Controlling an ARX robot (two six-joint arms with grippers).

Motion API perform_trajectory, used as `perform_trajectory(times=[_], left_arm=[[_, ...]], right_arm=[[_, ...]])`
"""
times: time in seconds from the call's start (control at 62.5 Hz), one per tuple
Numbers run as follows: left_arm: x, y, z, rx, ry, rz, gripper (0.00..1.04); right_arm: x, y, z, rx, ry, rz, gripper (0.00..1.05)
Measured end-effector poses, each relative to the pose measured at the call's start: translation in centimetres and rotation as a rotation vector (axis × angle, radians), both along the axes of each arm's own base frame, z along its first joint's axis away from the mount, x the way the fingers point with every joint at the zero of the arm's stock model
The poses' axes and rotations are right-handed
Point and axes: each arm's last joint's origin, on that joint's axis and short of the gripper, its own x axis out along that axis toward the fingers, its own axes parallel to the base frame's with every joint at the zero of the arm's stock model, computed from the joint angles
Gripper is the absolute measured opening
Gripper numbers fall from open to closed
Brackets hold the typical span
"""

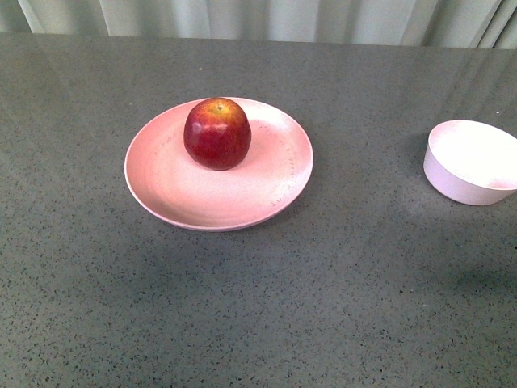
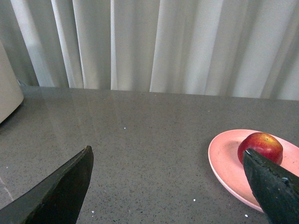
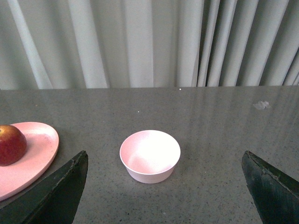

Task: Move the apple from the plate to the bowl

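while the apple (image 1: 216, 133) sits on your plate (image 1: 186, 202), well apart from the bowl (image 1: 472, 162) to its right, your left gripper (image 2: 167, 151) and right gripper (image 3: 164, 154) both hang spread wide, holding nothing.

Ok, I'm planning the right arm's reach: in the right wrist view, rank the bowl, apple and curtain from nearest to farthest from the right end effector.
1. Bowl: centred ahead of the open right end effector.
2. Apple: off toward the robot's left, on the plate.
3. Curtain: beyond the table's far edge.
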Motion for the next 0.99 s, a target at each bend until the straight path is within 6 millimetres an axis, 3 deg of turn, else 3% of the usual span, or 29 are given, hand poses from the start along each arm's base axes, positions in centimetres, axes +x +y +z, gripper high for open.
perform_trajectory(times=[0.688,0.72,0.752,0.8,0.992], left_arm=[[0.0,0.0,0.0,0.000,0.000,0.000,0.96],[0.0,0.0,0.0,0.000,0.000,0.000,0.96],[0.0,0.0,0.0,0.000,0.000,0.001,0.96],[0.0,0.0,0.0,0.000,0.000,0.000,0.96],[0.0,0.0,0.0,0.000,0.000,0.000,0.96]], right_arm=[[0.0,0.0,0.0,0.000,0.000,0.000,0.96],[0.1,-0.1,-0.1,0.029,0.079,-0.062,0.96],[0.4,-0.6,-0.2,0.066,0.297,-0.202,0.96],[1.7,-1.9,0.0,0.100,0.435,-0.307,0.96],[6.6,-7.7,1.3,0.181,0.438,-0.412,0.96]])
